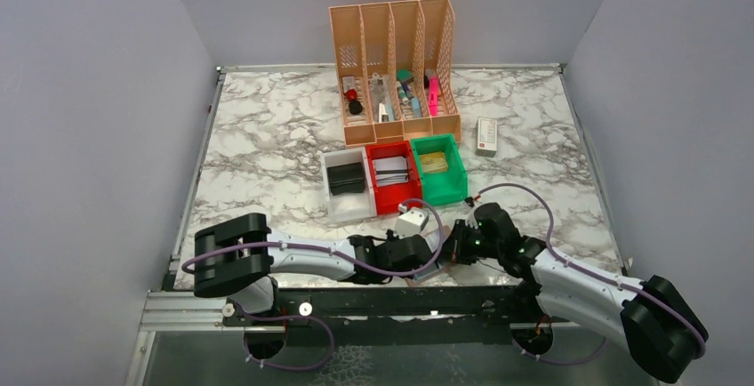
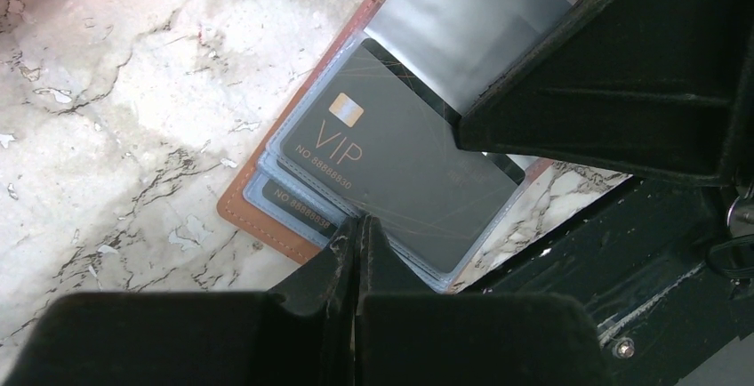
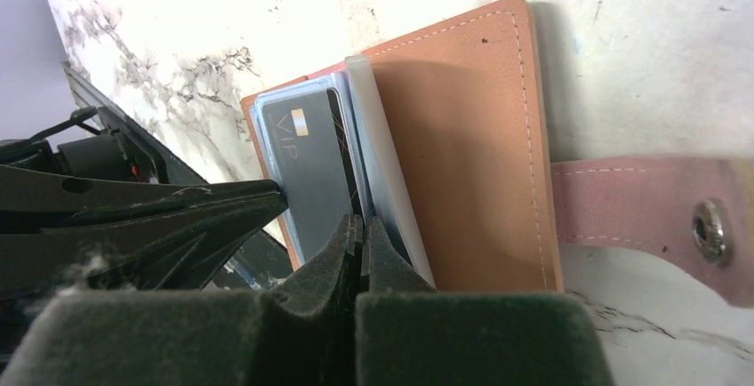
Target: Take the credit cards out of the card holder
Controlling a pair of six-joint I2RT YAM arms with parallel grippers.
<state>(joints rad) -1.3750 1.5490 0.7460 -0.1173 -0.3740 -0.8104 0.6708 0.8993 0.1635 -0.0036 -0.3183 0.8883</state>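
Your left gripper and right gripper are both pinched together.
Just ahead of their tips, dark plastic VIP credit cards sit sleeved inside the open tan-brown leather card holder.

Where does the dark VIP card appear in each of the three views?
Top external: it cannot be made out here.
Left wrist: the VIP card lies at the centre, with its print readable.
Right wrist: the card is left of centre and stands on end in the picture.
Shared landmark: the brown card holder under the card, in both wrist views.
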